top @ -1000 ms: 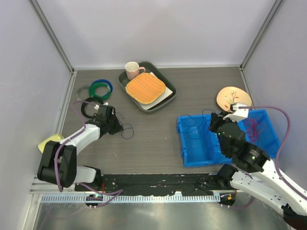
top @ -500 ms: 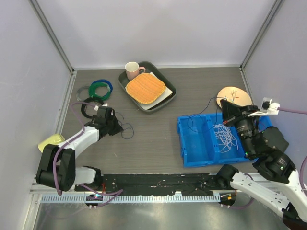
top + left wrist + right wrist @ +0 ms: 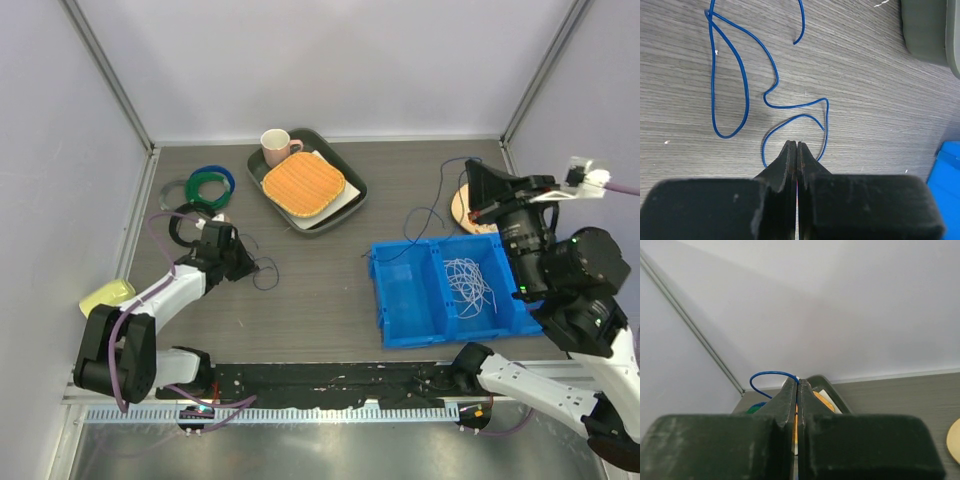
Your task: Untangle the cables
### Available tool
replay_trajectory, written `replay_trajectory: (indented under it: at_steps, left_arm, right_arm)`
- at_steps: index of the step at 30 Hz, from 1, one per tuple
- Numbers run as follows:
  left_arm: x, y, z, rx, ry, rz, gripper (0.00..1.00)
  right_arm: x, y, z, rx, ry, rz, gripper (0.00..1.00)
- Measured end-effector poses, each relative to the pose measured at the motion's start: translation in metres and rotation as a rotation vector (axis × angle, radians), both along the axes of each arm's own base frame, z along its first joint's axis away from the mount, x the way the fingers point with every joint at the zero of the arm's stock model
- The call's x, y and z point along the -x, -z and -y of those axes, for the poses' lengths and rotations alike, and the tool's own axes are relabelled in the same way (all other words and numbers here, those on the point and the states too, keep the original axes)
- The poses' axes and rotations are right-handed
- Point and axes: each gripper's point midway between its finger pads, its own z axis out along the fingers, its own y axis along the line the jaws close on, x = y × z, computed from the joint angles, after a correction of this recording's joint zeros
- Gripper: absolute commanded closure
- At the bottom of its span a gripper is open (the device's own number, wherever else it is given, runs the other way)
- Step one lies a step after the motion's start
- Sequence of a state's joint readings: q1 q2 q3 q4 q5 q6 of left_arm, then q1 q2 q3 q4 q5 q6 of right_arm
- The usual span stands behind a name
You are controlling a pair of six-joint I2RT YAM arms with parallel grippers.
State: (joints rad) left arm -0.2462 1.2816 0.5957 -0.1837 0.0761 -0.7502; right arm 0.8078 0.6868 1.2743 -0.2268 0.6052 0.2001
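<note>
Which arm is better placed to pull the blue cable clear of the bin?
Right: right pincer is shut on that blue cable near the bin; left pincer is far across the table.

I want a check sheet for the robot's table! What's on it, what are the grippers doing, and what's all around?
Surface: grey wood-look table.
Job's things: white cables bunched in the blue bin, middle compartment; raised blue cable hanging down toward the bin; flat blue cable looped on the table.
Clutter: tray with pink mug and orange cloth; coil rings; wooden plate; yellow lump.
Grippers: left gripper shut, its tip at the flat blue cable, grip unclear; right gripper shut on the raised blue cable.
Cables: mauve hose on each arm.
Surroundings: pale walls.
</note>
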Motion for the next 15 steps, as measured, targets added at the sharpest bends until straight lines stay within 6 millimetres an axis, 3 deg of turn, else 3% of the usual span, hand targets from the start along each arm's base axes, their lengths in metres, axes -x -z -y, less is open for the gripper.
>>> replay_trajectory:
  at_steps: [5, 8, 15]
  left_arm:
    - [0.001, -0.002, 0.000, 0.002, 0.000, 0.009, 1.00]
    - [0.000, -0.003, 0.000, 0.003, 0.000, 0.015, 1.00]
    - [-0.001, -0.003, 0.000, 0.004, 0.000, 0.017, 1.00]
  right_arm:
    - [-0.013, 0.007, -0.012, 0.047, 0.004, -0.023, 0.99]
    - [-0.014, -0.004, -0.011, 0.054, 0.015, -0.002, 0.99]
    - [0.008, -0.091, -0.007, -0.086, -0.048, 0.224, 0.99]
